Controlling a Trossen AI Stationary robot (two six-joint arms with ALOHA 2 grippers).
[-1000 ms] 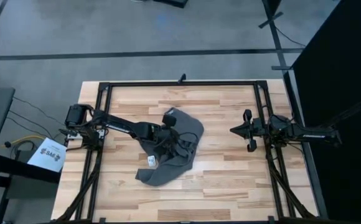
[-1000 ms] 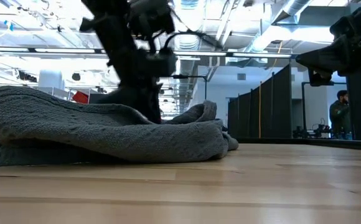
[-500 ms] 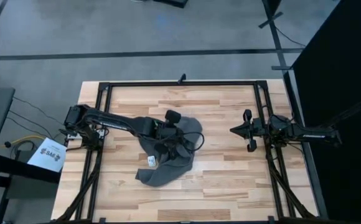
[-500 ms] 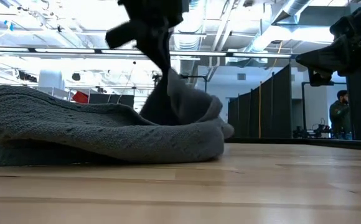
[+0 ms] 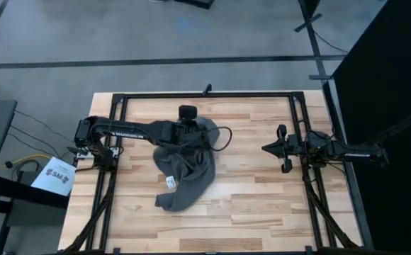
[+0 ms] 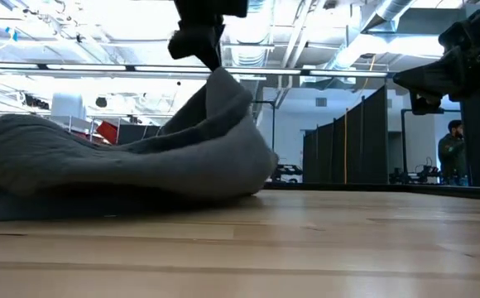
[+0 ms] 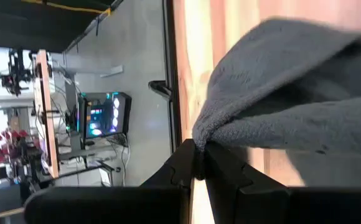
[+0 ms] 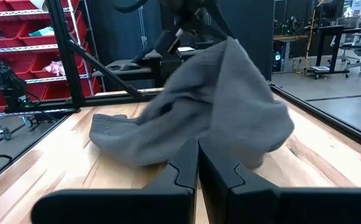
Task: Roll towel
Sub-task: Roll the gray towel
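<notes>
Towel lifted by one edge, rolling not yet begun

Nearest the front of the desk (image 5: 262, 212) lies the bunched tail of the towel (image 5: 184, 170), a dark grey heap with no tidy fold or coil in it. A small white label tag (image 5: 169, 183) shows on the cloth toward its near left side; whatever is printed on it is too small to read. From that heap the fabric runs up and away toward the far side, where the left gripper (image 5: 191, 131) holds it. In the left wrist view the two dark fingers are pinched tight on a gathered edge of the cloth, and the low view shows that edge drawn up into a peak well above the wood while the rest sags on the boards.

Judged by how it lies, the task is at an early stage: the towel is crumpled rather than spread flat, and no rolled part can be seen. It seems the cloth must first be laid out or straightened, then wound up from one end.

Off to the right, well apart from the towel, the right gripper (image 5: 282, 149) waits, its fingers closed together on nothing in its own wrist view.

Beyond the desk's left edge, a white sheet (image 5: 53, 175) on the floor carries a printed mark that I cannot read for certain.
</notes>
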